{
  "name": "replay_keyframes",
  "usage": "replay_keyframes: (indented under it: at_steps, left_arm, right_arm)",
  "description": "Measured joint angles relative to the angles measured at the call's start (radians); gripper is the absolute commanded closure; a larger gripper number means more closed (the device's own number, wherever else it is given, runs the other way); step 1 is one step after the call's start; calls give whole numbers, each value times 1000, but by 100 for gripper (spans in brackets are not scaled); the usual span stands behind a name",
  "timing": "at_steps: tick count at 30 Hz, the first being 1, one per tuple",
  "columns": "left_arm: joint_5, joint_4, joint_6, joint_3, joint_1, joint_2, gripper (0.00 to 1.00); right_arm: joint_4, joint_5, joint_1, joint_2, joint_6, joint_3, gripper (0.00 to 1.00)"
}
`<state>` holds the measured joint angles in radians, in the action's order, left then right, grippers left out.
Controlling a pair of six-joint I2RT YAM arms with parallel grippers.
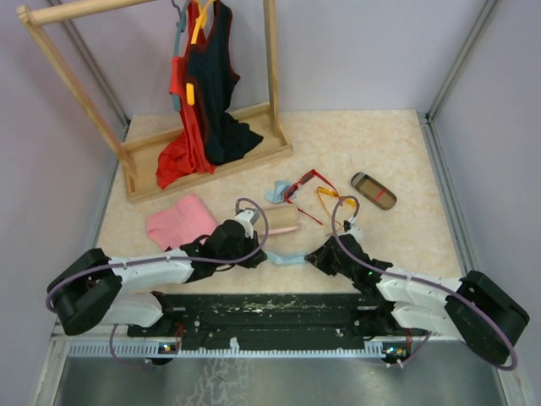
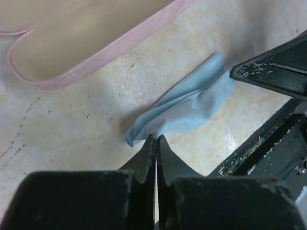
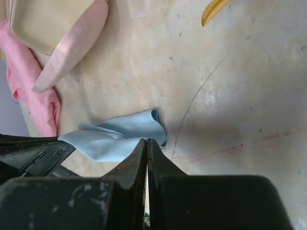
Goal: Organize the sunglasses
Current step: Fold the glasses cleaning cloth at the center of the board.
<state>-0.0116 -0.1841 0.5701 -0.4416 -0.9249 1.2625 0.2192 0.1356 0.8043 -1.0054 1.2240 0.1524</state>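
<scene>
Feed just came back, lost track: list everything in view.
red sunglasses: 1, red, table centre
orange-yellow sunglasses: 1, right of the red pair
pink case: 1, open, near centre
brown striped case: 1, right of sunglasses
far blue cloth: 1, beside red sunglasses
near blue cloth: 1, between both arms
pink fabric: 1, left of case
wooden rack: 1, back left
red garment: 1, on rack
black garment: 1, on rack
left fingers: black, shut on near blue cloth
right fingers: black, shut on same cloth
</scene>
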Motion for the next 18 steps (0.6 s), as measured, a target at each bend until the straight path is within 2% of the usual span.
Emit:
replay_keyframes:
  at_steps: [6, 11, 18]
  left_arm:
    - [14, -31, -2, -45, 16, 94, 100]
    - [26, -44, -2, -58, 34, 124, 100]
    - [49, -43, 9, -61, 51, 162, 100]
  right_arm:
    - [66, -64, -58, -127, -41, 54, 99]
    - [136, -109, -100, -204, -68, 85, 77]
    - [150, -134, -115, -210, -119, 93, 64]
